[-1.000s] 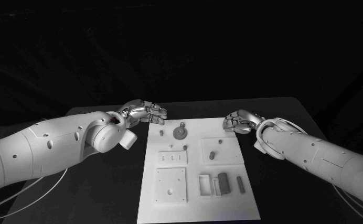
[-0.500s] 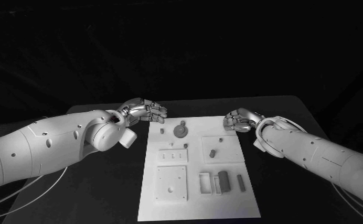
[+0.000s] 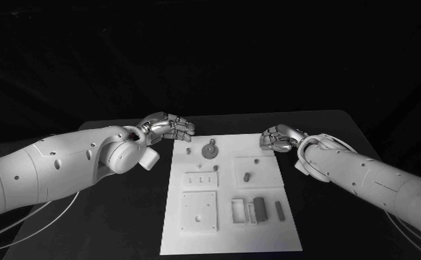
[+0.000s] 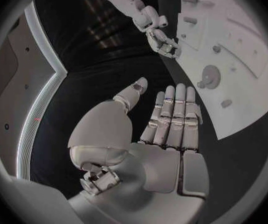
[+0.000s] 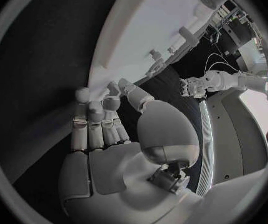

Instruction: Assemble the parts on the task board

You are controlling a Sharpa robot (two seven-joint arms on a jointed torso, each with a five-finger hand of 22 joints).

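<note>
**A:** What does the head view give you?

**B:** You see the task board (image 3: 230, 196) lying in the middle of the black table (image 3: 114, 211), with the parts on it: a round disc (image 3: 208, 151) near the far end, a small peg (image 3: 246, 178) in the middle, and a dark block (image 3: 259, 207) and a thin bar (image 3: 279, 210) toward the near right. Your left hand (image 3: 167, 128) hangs just off the board's far left corner, holding nothing, its fingers bent forward side by side. Your right hand (image 3: 279, 138) sits at the far right corner, fingers curled in, nothing in them.

**A:** And the left wrist?

**B:** There your left hand (image 4: 165, 129) shows an empty palm, fingers stretched out together, thumb apart. The board (image 4: 239, 59) lies beyond the fingertips, the disc (image 4: 208, 77) on it, and the right hand (image 4: 165, 45) at its edge.

**A:** Right wrist?

**B:** Your right hand (image 5: 103, 129) is empty, fingertips bent inward beside the board's (image 5: 152, 25) edge. The left hand (image 5: 193, 87) is well apart, past the board.
</note>
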